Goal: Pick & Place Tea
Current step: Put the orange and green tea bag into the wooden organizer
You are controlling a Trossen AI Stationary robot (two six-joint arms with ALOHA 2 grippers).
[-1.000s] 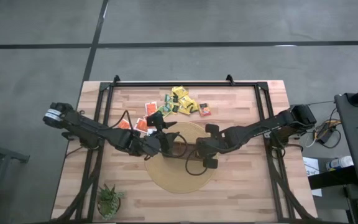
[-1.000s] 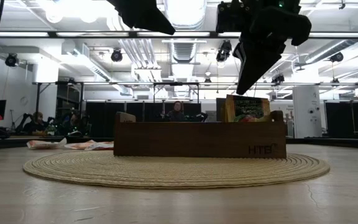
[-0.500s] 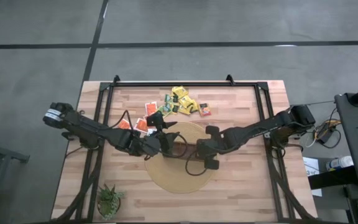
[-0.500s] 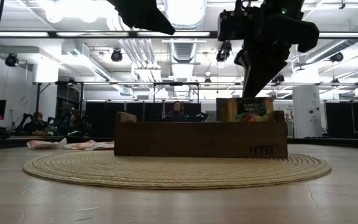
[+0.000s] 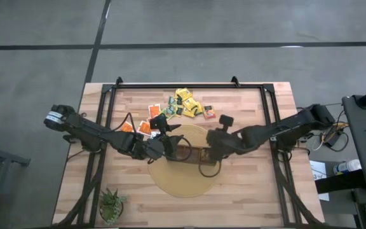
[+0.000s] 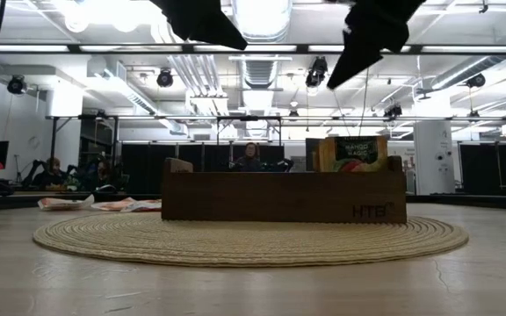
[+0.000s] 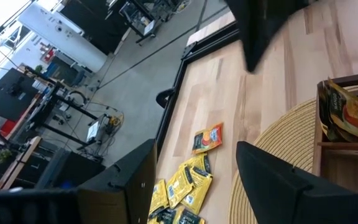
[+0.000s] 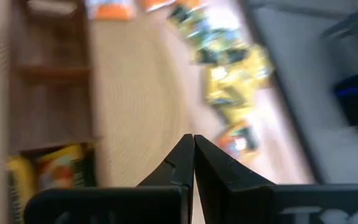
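Now the right gripper (image 5: 225,120) hangs above the box (image 6: 283,195) with fingers pinched together, empty; loose tea sachets (image 5: 186,104) lie on the table beyond. Best to open wide before descending on one sachet. Left gripper (image 5: 173,129) waits, half open.

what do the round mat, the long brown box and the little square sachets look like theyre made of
Round tan mat: woven straw or rope by its look, with coiled ridges showing; matte.
Long dark-brown box: seemingly wood, with flat boards, divider walls and a mark on its front; dull finish.
Small square tea sachets: probably printed paper or foil wrappers, thin and flat with colourful print; which one is unclear.
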